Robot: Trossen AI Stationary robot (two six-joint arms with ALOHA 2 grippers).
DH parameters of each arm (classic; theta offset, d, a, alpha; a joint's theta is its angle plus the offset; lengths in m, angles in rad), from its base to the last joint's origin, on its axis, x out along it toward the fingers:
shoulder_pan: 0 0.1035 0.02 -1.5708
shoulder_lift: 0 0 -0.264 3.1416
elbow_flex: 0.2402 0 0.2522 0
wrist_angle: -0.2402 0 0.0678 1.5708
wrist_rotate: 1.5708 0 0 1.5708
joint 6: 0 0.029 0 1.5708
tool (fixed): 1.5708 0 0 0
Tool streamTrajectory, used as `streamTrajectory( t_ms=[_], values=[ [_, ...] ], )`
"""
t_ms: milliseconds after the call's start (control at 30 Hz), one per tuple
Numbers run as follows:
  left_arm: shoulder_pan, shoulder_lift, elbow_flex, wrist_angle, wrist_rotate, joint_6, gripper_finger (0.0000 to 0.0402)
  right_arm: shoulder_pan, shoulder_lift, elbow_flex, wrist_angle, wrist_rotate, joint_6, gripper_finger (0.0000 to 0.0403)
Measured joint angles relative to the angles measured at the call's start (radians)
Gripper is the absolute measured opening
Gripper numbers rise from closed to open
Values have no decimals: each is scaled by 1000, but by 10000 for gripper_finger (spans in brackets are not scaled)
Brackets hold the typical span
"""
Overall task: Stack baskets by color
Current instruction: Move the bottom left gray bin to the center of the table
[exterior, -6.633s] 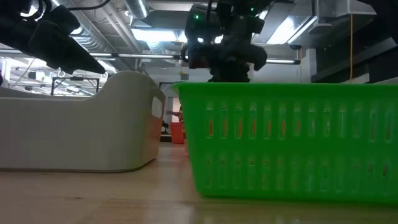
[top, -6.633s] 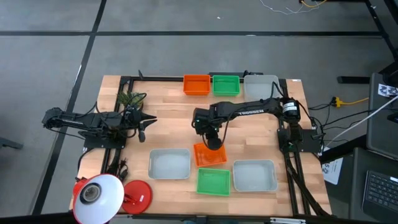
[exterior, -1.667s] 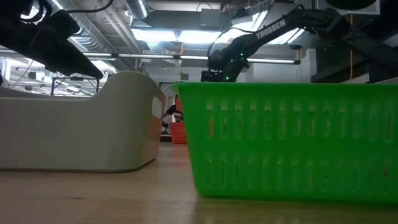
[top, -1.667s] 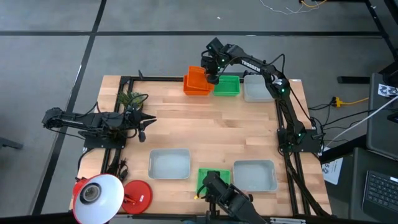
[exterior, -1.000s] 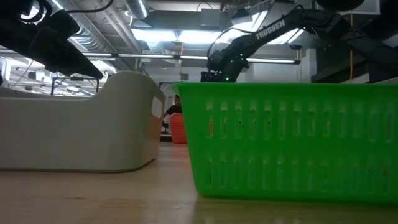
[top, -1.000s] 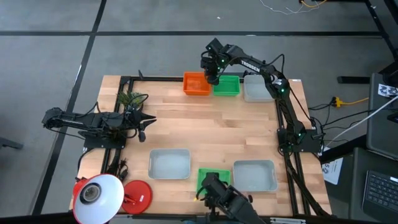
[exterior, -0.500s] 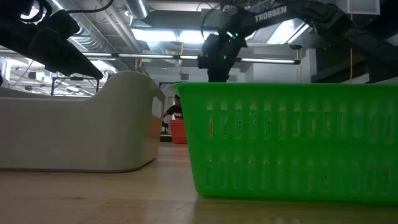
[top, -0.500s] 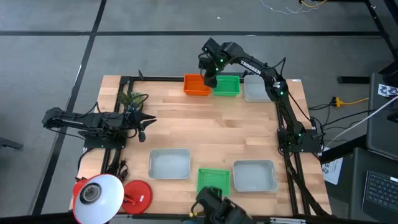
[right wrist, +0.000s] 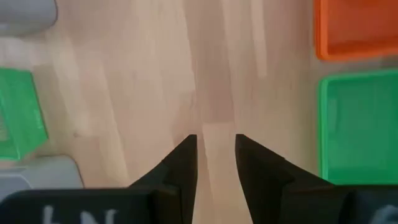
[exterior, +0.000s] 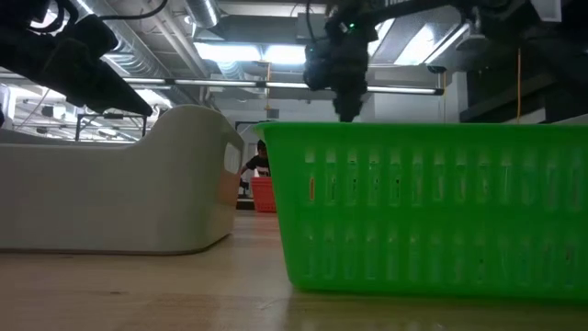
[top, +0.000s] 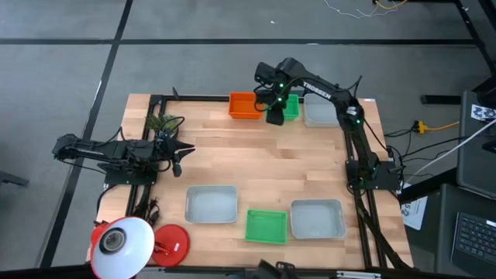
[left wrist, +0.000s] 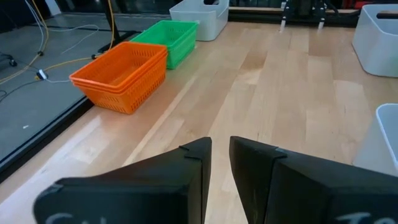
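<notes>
arms: black, jointed | right arm (top: 325, 91): white lettering, green lights | cables: black

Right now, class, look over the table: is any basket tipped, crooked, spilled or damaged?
Nothing stands out. The orange baskets sit nested and square at the far edge beside a green basket and a grey-white one. Near the front, two grey-white baskets flank another green basket, all flat and upright.
</notes>
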Motion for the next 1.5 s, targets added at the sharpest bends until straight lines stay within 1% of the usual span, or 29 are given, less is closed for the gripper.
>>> streamTrajectory(
  t_ms=[133, 200, 300, 333, 367, 433, 533, 600, 667, 767, 833, 900, 967, 1100, 1167, 1333, 1500],
  values=[
    [0, 0, 0, 13, 0, -8, 51, -1, -123, -157, 1, 0, 3, 108],
    [0, 0, 0, 51, 0, -4, 51, -1, -194, -261, 11, -1, 26, 108],
    [0, 22, 0, 172, 3, 117, 51, 16, -295, -409, 60, 5, 84, 108],
    [1, 36, 5, 209, 19, 165, 51, 25, -331, -450, 67, 12, 99, 108],
    [1, 53, 20, 232, 42, 187, 51, 33, -370, -488, 79, 17, 106, 108],
    [0, 99, 74, 241, 70, 165, 51, 51, -442, -551, 110, 36, 126, 108],
    [3, 216, 163, 171, 86, 71, 49, 78, -548, -625, 174, 69, 185, 108],
    [3, 303, 222, 99, 134, 5, 46, 95, -623, -668, 248, 96, 211, 108],
    [3, 403, 279, 62, 189, -51, 43, 112, -697, -714, 339, 126, 236, 108],
    [3, 563, 347, 40, 325, -79, 38, 130, -794, -780, 451, 164, 265, 108],
    [0, 656, 393, 21, 440, -65, 35, 140, -855, -816, 490, 180, 284, 108],
    [-8, 740, 445, 17, 518, -60, 29, 140, -904, -854, 507, 183, 285, 108],
    [-17, 816, 496, -30, 544, -84, 21, 140, -946, -887, 512, 184, 286, 108],
    [-31, 967, 594, -127, 561, -132, 3, 140, -1012, -948, 517, 184, 285, 108],
    [-45, 1030, 627, -138, 573, -135, 2, 140, -1032, -976, 518, 185, 285, 108],
    [-79, 1158, 686, -148, 700, -135, 0, 140, -1062, -1038, 521, 186, 286, 108],
    [-91, 1264, 703, -145, 714, -181, 0, 140, -1066, -1083, 533, 186, 285, 108]
  ],
)
